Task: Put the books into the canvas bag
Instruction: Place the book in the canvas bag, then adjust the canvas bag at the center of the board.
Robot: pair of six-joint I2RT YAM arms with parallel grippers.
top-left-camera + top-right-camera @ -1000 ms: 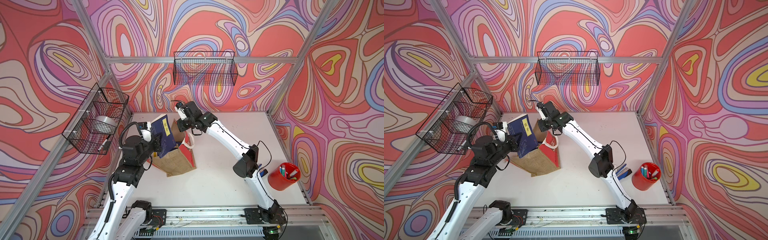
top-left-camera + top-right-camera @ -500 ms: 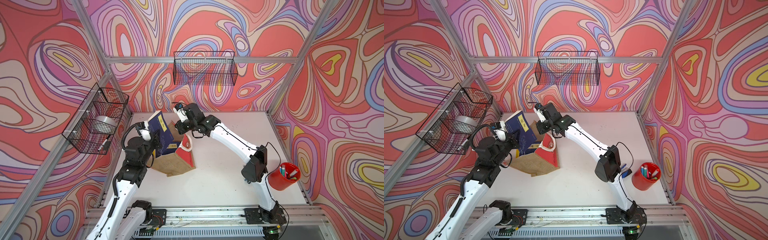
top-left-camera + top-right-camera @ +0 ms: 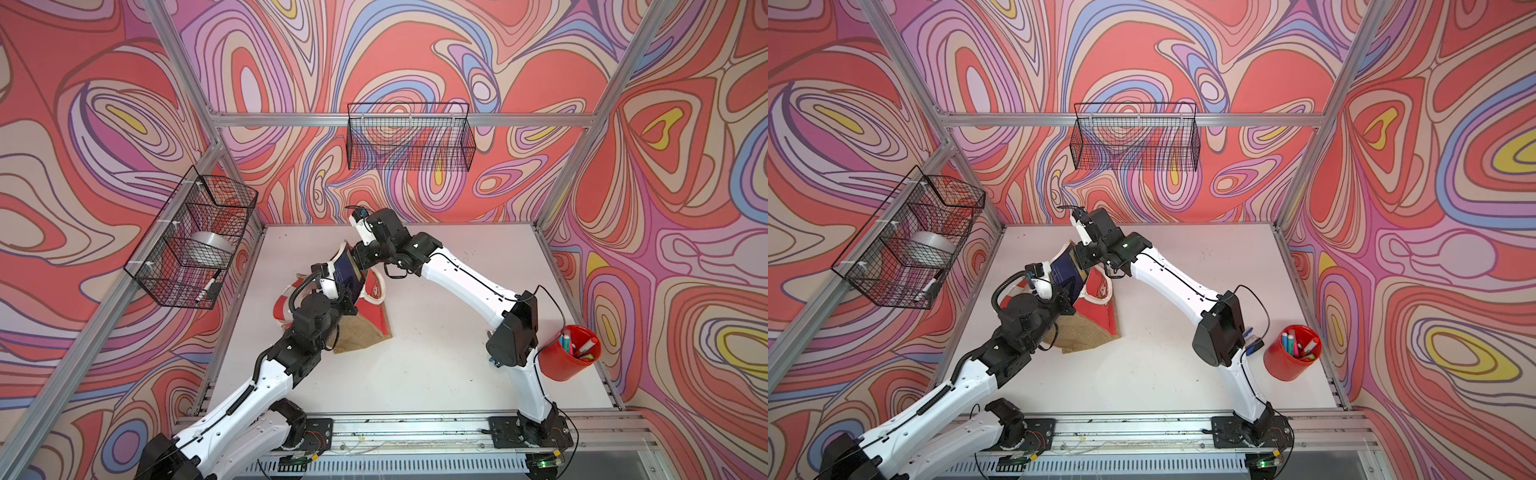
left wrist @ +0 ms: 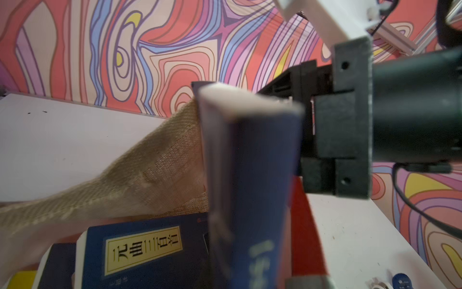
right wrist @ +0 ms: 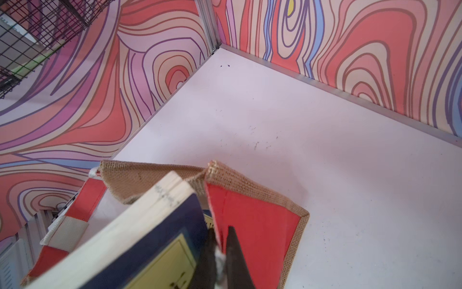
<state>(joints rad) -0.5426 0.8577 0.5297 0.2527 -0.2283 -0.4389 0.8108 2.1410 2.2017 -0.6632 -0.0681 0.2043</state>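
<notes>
The canvas bag (image 3: 361, 332) stands left of the table's middle, tan jute with red panels (image 5: 255, 225) and white handles. My left gripper (image 3: 345, 300) is shut on a navy book (image 3: 348, 272), holding it upright with its lower part down inside the bag's mouth; the left wrist view shows its spine (image 4: 252, 175) close up. Other books lie inside the bag, one navy with a yellow label (image 4: 142, 247) and a yellow one (image 4: 22, 280). My right gripper (image 5: 221, 235) is shut on the bag's red side panel at the rim, holding the mouth open.
A black wire basket (image 3: 409, 143) hangs on the back wall, and another (image 3: 195, 245) on the left wall holds a pale bowl. A red cup of pens (image 3: 571, 353) stands at the right edge, with a blue stapler (image 3: 1250, 338) behind my right arm's elbow.
The left arm has lowered the navy book from above the bag into its mouth. The right gripper has kept its hold on the bag's rim while its elbow swung right.
</notes>
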